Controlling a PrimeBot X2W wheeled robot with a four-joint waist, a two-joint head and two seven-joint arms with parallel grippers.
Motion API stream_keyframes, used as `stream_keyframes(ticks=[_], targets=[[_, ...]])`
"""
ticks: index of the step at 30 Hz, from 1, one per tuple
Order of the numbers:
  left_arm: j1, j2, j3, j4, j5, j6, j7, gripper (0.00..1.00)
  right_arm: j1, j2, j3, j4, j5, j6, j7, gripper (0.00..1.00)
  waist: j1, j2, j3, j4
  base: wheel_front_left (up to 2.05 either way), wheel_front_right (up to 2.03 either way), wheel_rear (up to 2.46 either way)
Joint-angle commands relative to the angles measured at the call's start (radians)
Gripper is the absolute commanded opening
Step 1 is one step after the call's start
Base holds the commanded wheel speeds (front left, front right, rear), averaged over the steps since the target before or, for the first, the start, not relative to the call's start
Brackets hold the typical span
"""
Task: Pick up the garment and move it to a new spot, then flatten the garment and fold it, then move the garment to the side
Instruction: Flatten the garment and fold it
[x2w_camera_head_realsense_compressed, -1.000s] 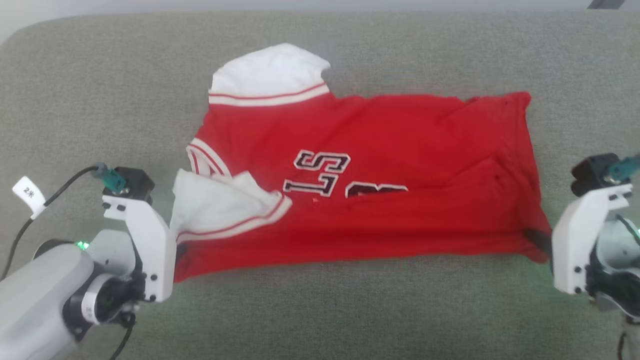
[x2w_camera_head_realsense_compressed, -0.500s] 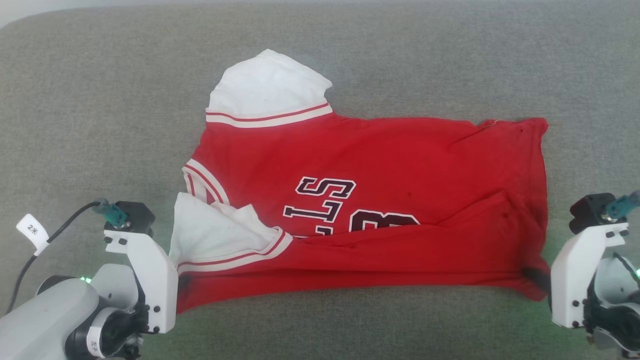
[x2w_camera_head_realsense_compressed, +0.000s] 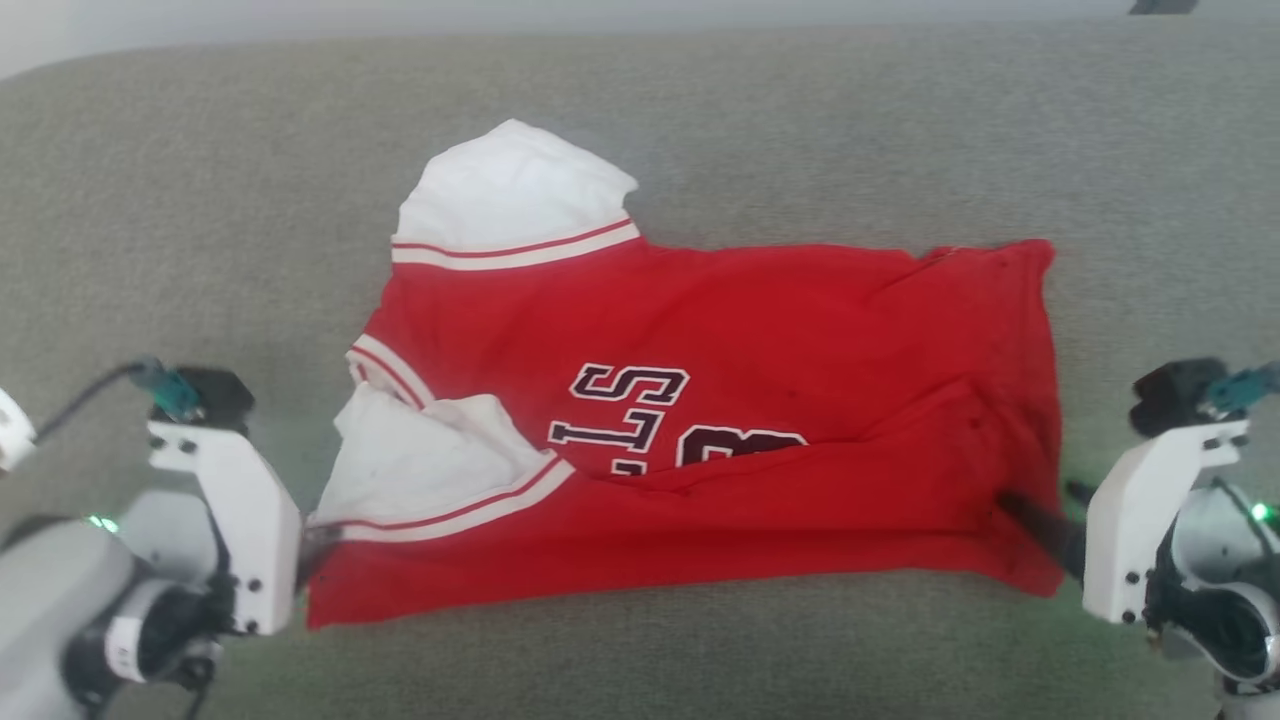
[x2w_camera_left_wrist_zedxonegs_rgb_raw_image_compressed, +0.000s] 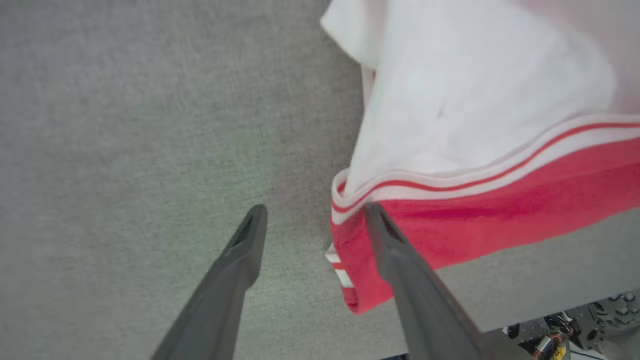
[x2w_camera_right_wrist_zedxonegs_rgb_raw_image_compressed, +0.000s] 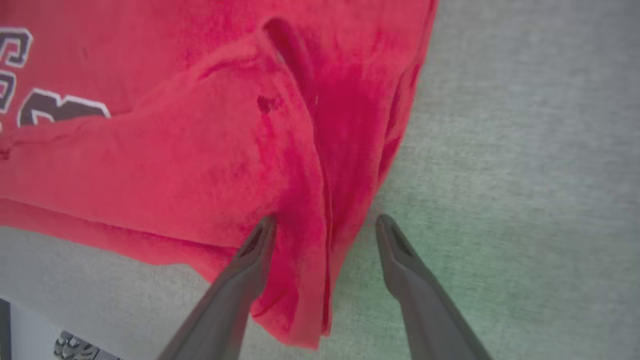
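We find the garment (x2w_camera_head_realsense_compressed: 760, 330) lying spread on the grey fabric-covered counter (x2w_camera_head_realsense_compressed: 200, 200), near its middle, collar end toward the robot's left. The near long edge is folded up over the body, covering the lower part of the black lettering (x2w_camera_head_realsense_compressed: 630, 410). One white sleeve (x2w_camera_head_realsense_compressed: 510, 190) lies flat on the far side; the other sleeve (x2w_camera_head_realsense_compressed: 420, 470) is rumpled at the near left corner.

The left tool (x2w_camera_left_wrist_zedxonegs_rgb_raw_image_compressed: 315, 209) is released, fingers spread. One finger is at the red corner below the striped trim, the other over bare counter.

The right tool (x2w_camera_right_wrist_zedxonegs_rgb_raw_image_compressed: 325, 220) is likewise released. Its fingers straddle the garment's right edge and are not closed on the cloth between them.
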Motion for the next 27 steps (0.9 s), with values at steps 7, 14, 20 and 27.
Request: stream_keyframes(ticks=[7,14,20,27], targets=[[-0.092,0.065,0.033,-0.060,0.056,-0.005,0.010,1.00,-0.052,0.007,0.017,-0.067,-0.011,0.000,-0.192,1.00,0.0000,0.0000,-0.007,-0.076,0.00,0.00,0.00],[-0.219,0.029,0.048,0.040,0.122,-0.083,0.006,1.00,-0.113,0.027,0.062,-0.057,-0.060,0.000,-0.470,1.00,0.0000,0.0000,0.014,-0.174,0.00,0.00,0.00],[-0.353,-0.021,0.053,0.193,0.182,-0.171,-0.003,1.00,-0.155,0.058,0.098,0.005,-0.090,0.000,-0.639,1.00,0.0000,0.0000,0.049,-0.257,0.00,0.00,0.00],[-0.482,-0.069,0.050,0.393,0.217,-0.252,0.032,1.00,-0.185,0.083,0.149,0.066,-0.076,0.000,-0.700,1.00,0.0000,0.0000,0.110,-0.326,0.00,0.00,0.00]])
